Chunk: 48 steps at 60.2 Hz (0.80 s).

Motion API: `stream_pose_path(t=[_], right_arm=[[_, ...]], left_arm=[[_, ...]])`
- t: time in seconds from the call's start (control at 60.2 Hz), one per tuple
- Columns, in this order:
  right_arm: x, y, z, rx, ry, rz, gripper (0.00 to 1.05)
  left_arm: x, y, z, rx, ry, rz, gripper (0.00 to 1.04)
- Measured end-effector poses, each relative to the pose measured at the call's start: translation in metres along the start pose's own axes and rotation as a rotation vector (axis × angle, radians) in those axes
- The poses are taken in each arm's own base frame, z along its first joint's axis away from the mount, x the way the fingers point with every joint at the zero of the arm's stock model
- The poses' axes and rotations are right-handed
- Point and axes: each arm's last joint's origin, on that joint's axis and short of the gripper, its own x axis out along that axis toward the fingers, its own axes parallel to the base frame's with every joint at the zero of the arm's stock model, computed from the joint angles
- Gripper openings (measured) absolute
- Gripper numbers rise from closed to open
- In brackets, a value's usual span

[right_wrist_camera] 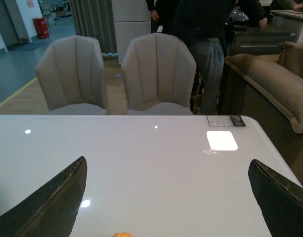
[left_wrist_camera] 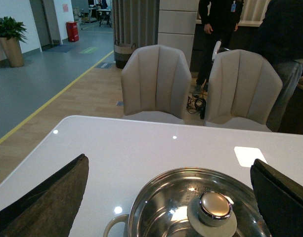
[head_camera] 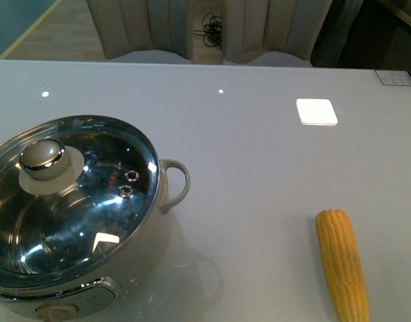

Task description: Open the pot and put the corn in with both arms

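The cream-white pot [head_camera: 161,215] stands at the table's front left with its glass lid [head_camera: 91,201] on. The lid's steel knob [head_camera: 42,155] is left of centre. The yellow corn [head_camera: 342,265] lies at the front right, tapered end toward me. Neither arm shows in the front view. In the left wrist view the pot [left_wrist_camera: 156,197] and lid knob [left_wrist_camera: 214,207] sit below my open left gripper [left_wrist_camera: 171,197], between its fingers [left_wrist_camera: 47,197]. My right gripper [right_wrist_camera: 168,197] is open over bare table, with the corn's tip [right_wrist_camera: 122,235] just at the frame's lower edge.
A white square reflection shows on the table at the back right. Two beige chairs [left_wrist_camera: 156,81] stand behind the far edge. People [right_wrist_camera: 200,49] stand beyond the chairs, and a sofa [right_wrist_camera: 270,94] is to the right.
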Motion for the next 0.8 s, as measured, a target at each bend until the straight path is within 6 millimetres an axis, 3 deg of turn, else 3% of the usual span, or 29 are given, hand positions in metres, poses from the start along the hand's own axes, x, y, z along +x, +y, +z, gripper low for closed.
stream_pose_path(t=[0.731,0.797], right_arm=[[0.0,0.0,0.0,0.0,0.0,0.0,0.96],[0.0,0.0,0.0,0.0,0.0,0.0,0.96]], left_arm=[[0.0,0.0,0.0,0.0,0.0,0.0,0.98],[0.0005,-0.0001,-0.0005,-0.079,0.202,0.096,0.98]])
